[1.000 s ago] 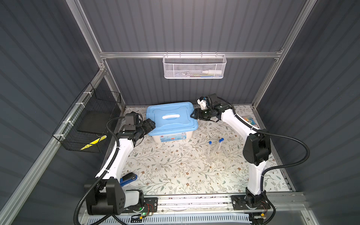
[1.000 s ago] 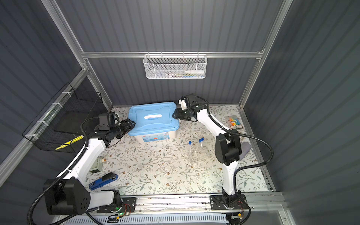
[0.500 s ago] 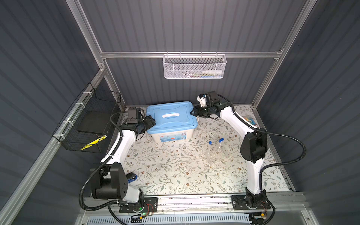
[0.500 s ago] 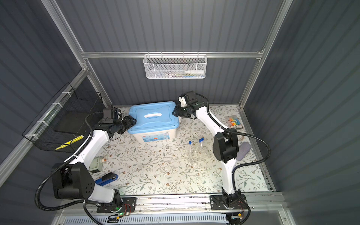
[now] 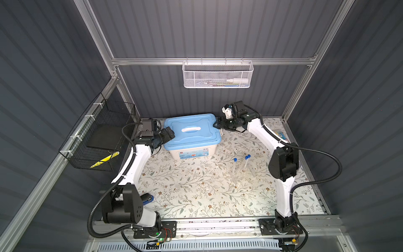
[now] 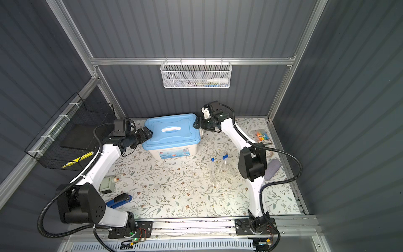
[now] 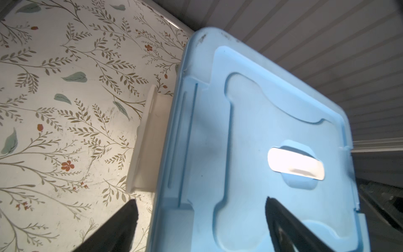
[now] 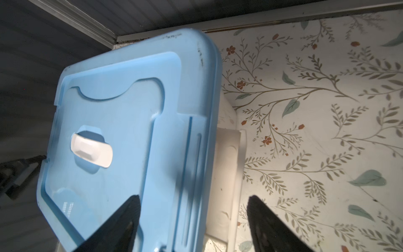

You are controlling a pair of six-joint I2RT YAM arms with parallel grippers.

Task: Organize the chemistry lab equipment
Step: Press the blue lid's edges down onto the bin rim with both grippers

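Both arms are stretched to the back of the floral-patterned bench (image 5: 185, 185). Their elbows are raised and their forearms angle inward toward the two short ends of a white plastic storage box with a light blue lid (image 5: 192, 131). In both top views the left fingers (image 5: 169, 133) sit at the lid's left end and the right fingers (image 5: 218, 124) at its right end, each wrist about level with the lid.

In the left wrist view the left fingers (image 7: 118, 227) stand wide apart. One is over the bench near the box's white left end latch (image 7: 146, 139), which juts out from the box, and the other is over the lid. Nothing is pinched between them. The right fingers (image 8: 274, 227) are likewise spread, straddling the lid's edge and the white right end latch (image 8: 229, 165), gripping nothing.

The clear test tubes with blue caps (image 6: 218, 163) sit in a clear plastic rack (image 6: 218, 177) on the open bench in front of the box, nearer the right arm and well apart from both sets of fingers. The rack is so transparent that its outline is hard to trace, and I cannot tell whether the tubes stand upright or lean.

The lid hides whatever the box holds. By the bench's right edge lie a pack of coloured markers (image 6: 261, 137) and a grey cloth (image 6: 271, 169), the cloth partly covered by the right arm's elbow.
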